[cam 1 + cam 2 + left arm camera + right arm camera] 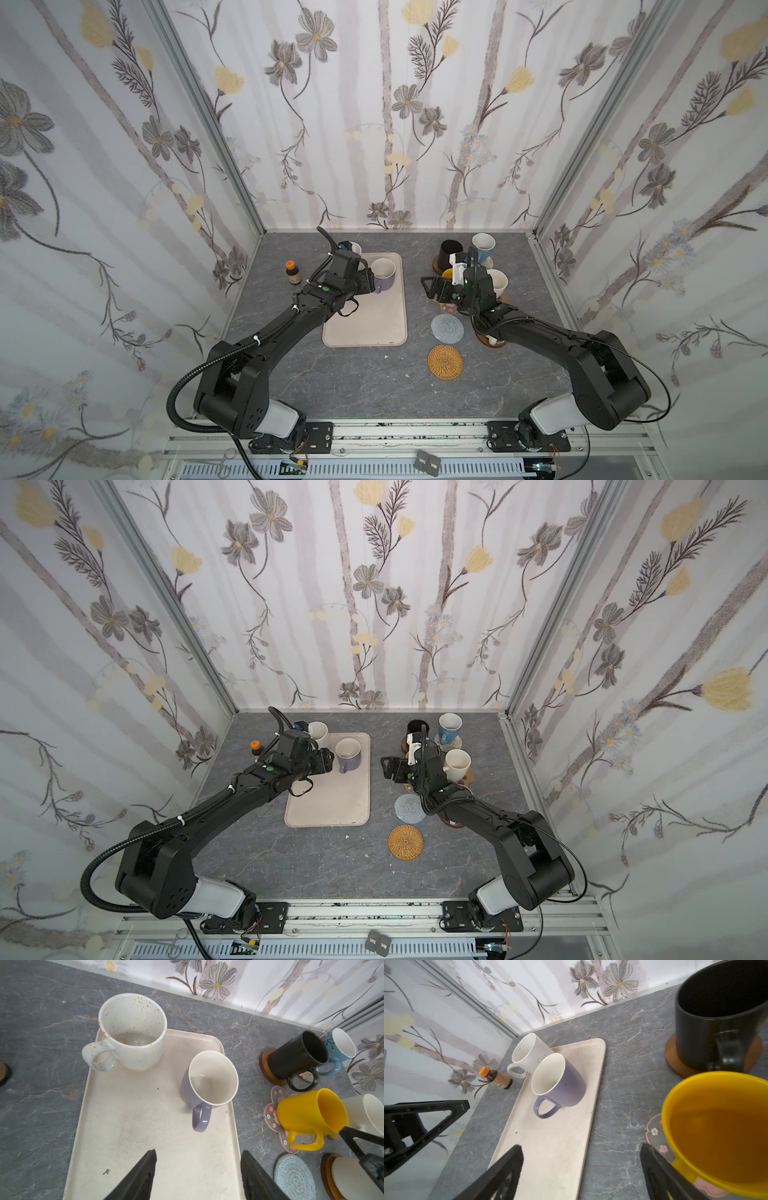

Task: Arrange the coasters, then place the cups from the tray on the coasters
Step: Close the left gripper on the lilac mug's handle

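**Left side.** The small bottle (293, 272) stands on the table off the left edge of the tray (365, 320). The speckled white mug (133, 1030) sits on the tray's far left corner, with its handle hanging out past the rim. The left arm's wrist passes just beside it. Risk: a sideways swing of that arm knocks the mug off the corner toward the bottle.

**Centre.** The left gripper (198, 1151) hovers over the tray, jaws part open and holding nothing. It points at the lavender mug (384, 276), which stands upright near the tray's right edge with its handle turned toward the gripper. Risk: a pinch on the glazed wall slips or tips the mug, and a low approach strikes the handle and spins it.

**Right side.** The right gripper (581, 1146) hangs between the tray and the placed mugs, jaws wide and empty. One finger is just beside the yellow mug (716, 1126) on the pink blossom coaster (272, 1113). Risk: a careless move drags that mug off its mat or into the black mug (297, 1057) close behind.

**Free coasters.** The grey-blue crochet coaster (446, 328) and the tan rattan coaster (445, 360) lie bare, right of the tray and near the right arm. Risk: a mug carried across meets that arm or lands off-centre.
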